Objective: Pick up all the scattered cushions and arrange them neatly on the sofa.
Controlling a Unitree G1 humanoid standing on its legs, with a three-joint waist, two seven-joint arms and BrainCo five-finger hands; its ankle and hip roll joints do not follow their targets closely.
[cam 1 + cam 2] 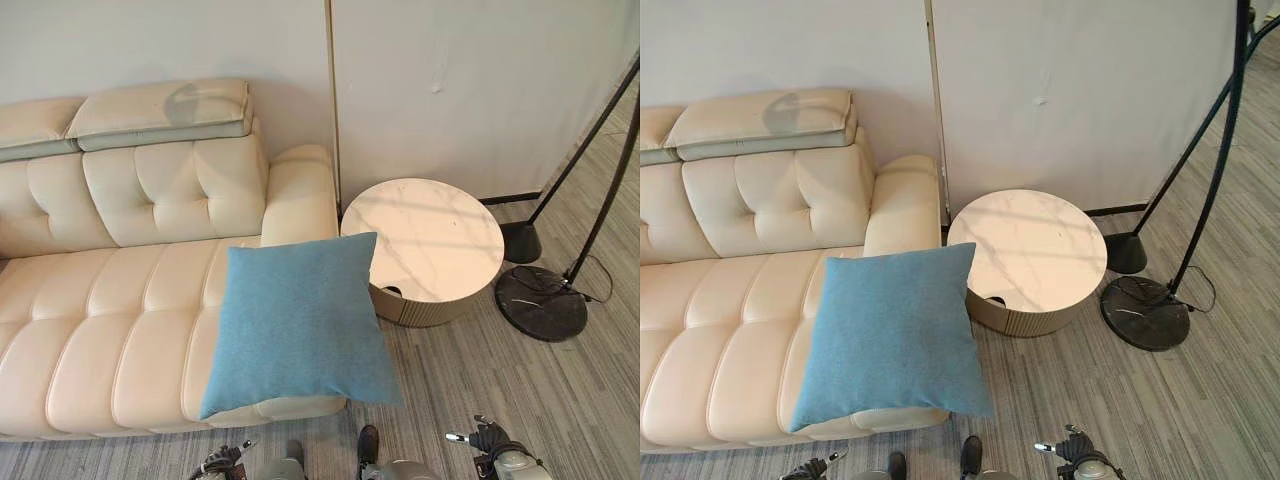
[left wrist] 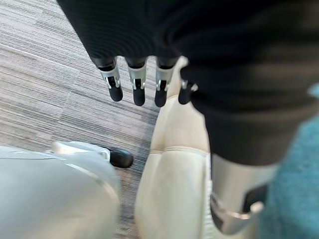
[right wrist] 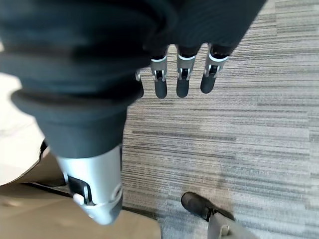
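The blue cushion (image 1: 297, 320) lies flat on the right end of the sofa (image 1: 110, 330) seat, its near right corner sticking out past the sofa's right side. It is roughly square, with no clear long axis; it sits slightly rotated, its far right corner pointing toward the round side table (image 1: 425, 240).

Both hands hang low at the near edge, empty. The left hand (image 2: 144, 82) and the right hand (image 3: 182, 79) have straight, slightly spread fingers, clear of the cushion.

Recommended step: grip two opposite edges, lift, and stand the cushion upright against the backrest, square to the armrest (image 1: 300, 195).
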